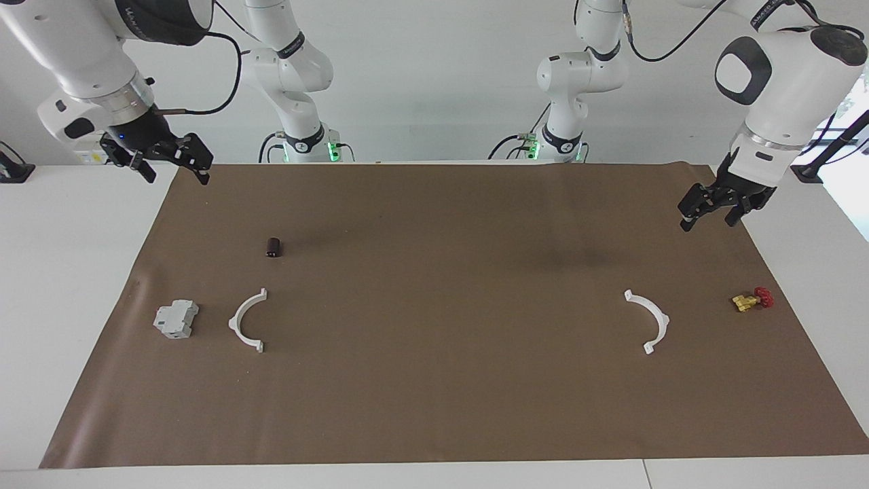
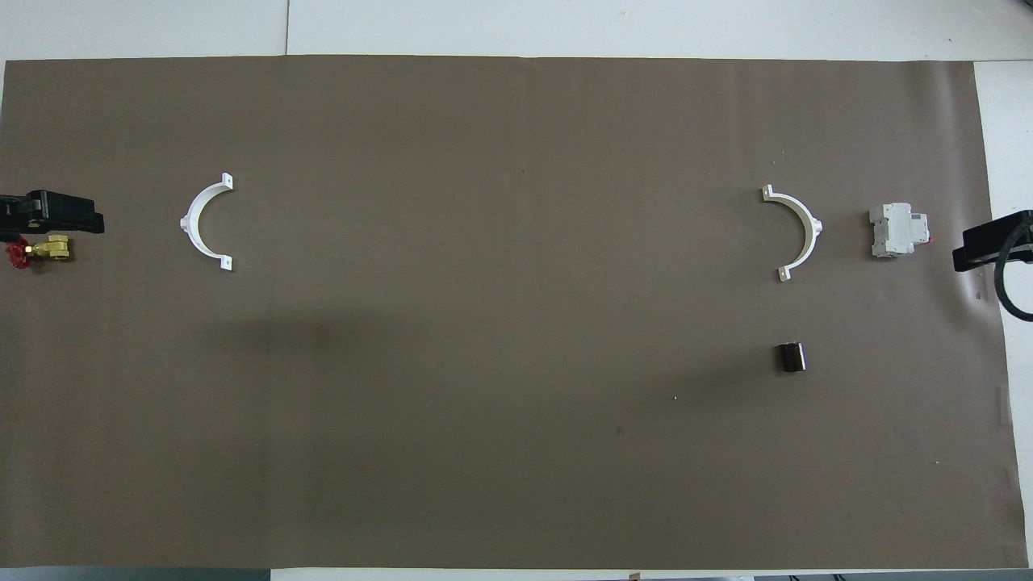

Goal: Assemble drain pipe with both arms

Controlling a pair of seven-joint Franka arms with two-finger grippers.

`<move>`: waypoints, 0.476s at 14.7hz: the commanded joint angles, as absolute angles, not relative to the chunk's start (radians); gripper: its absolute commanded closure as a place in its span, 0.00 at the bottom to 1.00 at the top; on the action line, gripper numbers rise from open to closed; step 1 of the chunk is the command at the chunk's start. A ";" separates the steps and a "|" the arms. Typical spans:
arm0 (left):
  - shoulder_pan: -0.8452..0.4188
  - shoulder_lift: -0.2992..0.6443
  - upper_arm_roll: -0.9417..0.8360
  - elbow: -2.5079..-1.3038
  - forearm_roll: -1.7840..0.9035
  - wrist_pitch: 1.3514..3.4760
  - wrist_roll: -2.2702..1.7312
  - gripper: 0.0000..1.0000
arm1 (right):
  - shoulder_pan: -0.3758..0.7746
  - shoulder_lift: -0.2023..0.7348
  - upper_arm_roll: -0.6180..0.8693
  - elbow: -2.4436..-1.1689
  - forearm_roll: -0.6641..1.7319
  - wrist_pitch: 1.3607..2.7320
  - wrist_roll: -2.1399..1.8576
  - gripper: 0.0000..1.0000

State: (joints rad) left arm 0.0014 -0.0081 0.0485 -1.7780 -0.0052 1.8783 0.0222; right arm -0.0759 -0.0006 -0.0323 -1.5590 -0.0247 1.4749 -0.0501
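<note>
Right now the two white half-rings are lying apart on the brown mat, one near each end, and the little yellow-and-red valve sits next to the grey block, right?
Not quite. The two white half-rings do lie apart on the brown mat, but the yellow-and-red valve lies at the left arm's end, while the grey block lies at the right arm's end. The facing view shows it.

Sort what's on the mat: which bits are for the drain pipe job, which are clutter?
For the job:
- white arc at the right arm's end
- white arc at the left arm's end

Lying about:
- grey block
- dark cylinder
- yellow-and-red valve
</note>
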 commanded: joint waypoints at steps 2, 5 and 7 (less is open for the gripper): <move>-0.008 -0.028 0.052 -1.789 -0.009 1.878 0.034 0.00 | -0.087 0.008 -0.023 -1.546 -0.017 1.480 -0.055 0.00; -0.006 -0.028 0.052 -1.790 -0.009 1.870 0.034 0.00 | -0.086 0.009 -0.023 -1.546 -0.017 1.479 -0.054 0.00; -0.006 -0.029 0.052 -1.792 -0.009 1.868 0.034 0.00 | -0.087 0.009 -0.023 -1.548 -0.017 1.479 -0.054 0.00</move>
State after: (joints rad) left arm 0.0010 -0.0096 0.0482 -1.7780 -0.0052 1.8782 0.0223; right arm -0.0755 0.0012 -0.0312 -1.5587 -0.0247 1.4750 -0.0501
